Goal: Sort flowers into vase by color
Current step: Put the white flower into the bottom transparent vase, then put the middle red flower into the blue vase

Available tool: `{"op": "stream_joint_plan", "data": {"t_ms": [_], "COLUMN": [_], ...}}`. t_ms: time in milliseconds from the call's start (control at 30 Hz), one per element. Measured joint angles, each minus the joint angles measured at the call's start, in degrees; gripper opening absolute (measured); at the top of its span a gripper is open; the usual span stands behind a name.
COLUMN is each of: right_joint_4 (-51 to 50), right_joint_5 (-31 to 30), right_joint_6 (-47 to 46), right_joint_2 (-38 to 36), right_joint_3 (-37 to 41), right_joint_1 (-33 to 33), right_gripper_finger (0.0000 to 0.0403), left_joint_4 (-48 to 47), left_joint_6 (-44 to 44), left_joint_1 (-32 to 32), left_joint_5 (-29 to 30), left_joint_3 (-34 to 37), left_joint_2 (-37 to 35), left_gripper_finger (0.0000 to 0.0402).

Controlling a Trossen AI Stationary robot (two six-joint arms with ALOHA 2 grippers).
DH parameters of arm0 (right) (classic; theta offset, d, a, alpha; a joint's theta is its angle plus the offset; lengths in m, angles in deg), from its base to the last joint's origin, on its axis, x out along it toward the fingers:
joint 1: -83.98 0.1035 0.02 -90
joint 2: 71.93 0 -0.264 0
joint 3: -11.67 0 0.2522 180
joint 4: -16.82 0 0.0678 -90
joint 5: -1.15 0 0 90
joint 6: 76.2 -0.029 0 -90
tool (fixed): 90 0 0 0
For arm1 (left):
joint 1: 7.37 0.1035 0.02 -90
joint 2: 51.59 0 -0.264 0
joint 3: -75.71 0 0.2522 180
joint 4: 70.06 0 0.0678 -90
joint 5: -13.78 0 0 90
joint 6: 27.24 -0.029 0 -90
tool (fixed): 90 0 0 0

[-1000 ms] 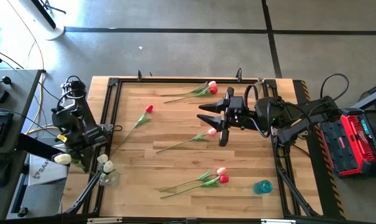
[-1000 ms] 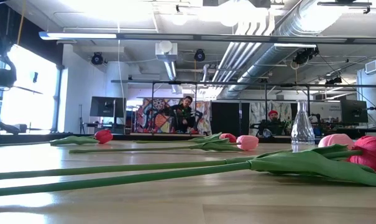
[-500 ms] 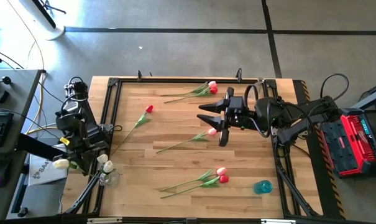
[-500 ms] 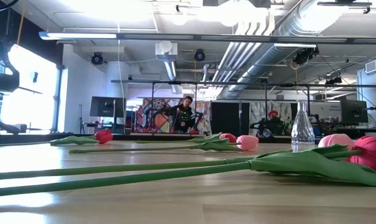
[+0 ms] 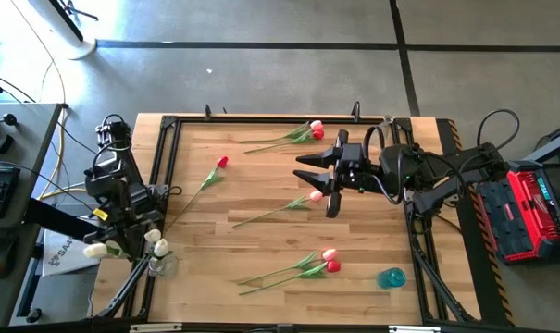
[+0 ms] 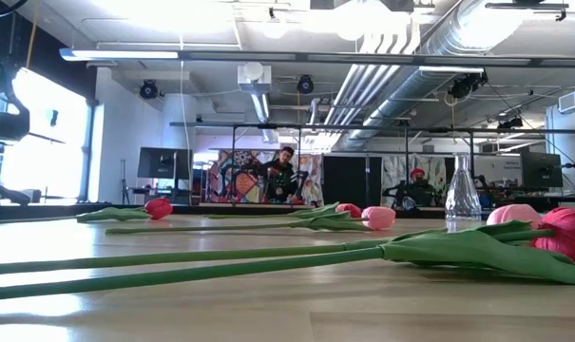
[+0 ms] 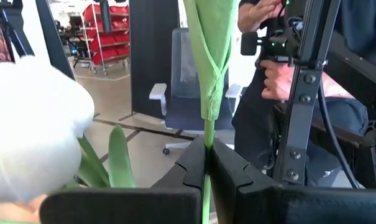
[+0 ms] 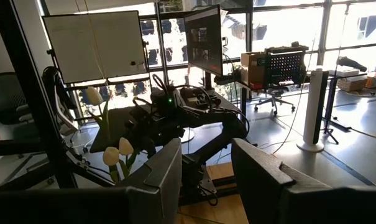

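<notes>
The left claw [image 5: 106, 242] is at the desk's left edge near its front-left corner, shut tight on the thin green stem of a cream-white artificial tulip [image 5: 95, 250]; the left wrist view confirms both fingers [image 7: 189, 163] pressed together on the stem [image 7: 207, 130]. A small clear glass vase [image 5: 162, 265] stands just inside that corner, already holding cream-white tulips [image 5: 156, 242]. The held flower's head lies beyond the desk edge, beside the vase and not over its mouth. The right claw [image 5: 322, 181] hangs part-open and empty above the right-centre of the wooden desk [image 5: 261, 240], just beside a pink tulip [image 5: 314, 196]. Unsorted flowers remain: a red tulip [image 5: 222, 162] left of centre, a pink-and-red pair [image 5: 315, 130] at the back edge, and another pink-and-red pair [image 5: 330, 260] near the front edge. A small blue-green vase [image 5: 391, 277] stands at the front-right corner, empty as far as can be seen. Judged stage: white flower about to be placed. Risks: the stem tip is not visible, so it may catch the narrow neck or foul the stems already inside; a sideways push could topple the light vase off the corner; release before the stem is seated would drop the flower to the floor, since it hangs off the desk.
</notes>
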Motion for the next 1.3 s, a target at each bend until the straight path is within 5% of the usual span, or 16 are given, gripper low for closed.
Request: {"op": "stream_joint_plan", "data": {"t_ms": [533,1067,1300], "right_joint_4": [-0.2,-0.2,-0.2], "right_joint_5": [0.0,0.0,0.0], "right_joint_6": [0.0,0.0,0.0], "right_joint_2": [0.0,0.0,0.0], "right_joint_3": [0.0,0.0,0.0], "right_joint_1": [0.0,0.0,0.0], "right_gripper_finger": [0.0130,0.0130,0.0130], "left_joint_4": [6.2,5.6,5.0], "left_joint_6": [5.7,13.5,16.0], "left_joint_1": [0.0,0.0,0.0], "left_joint_5": [1.4,4.4,1.2], "left_joint_3": [8.3,8.5,8.2], "left_joint_2": [-4.3,-7.9,-8.0], "left_gripper_finger": [0.0053,0.0162,0.0174]}}
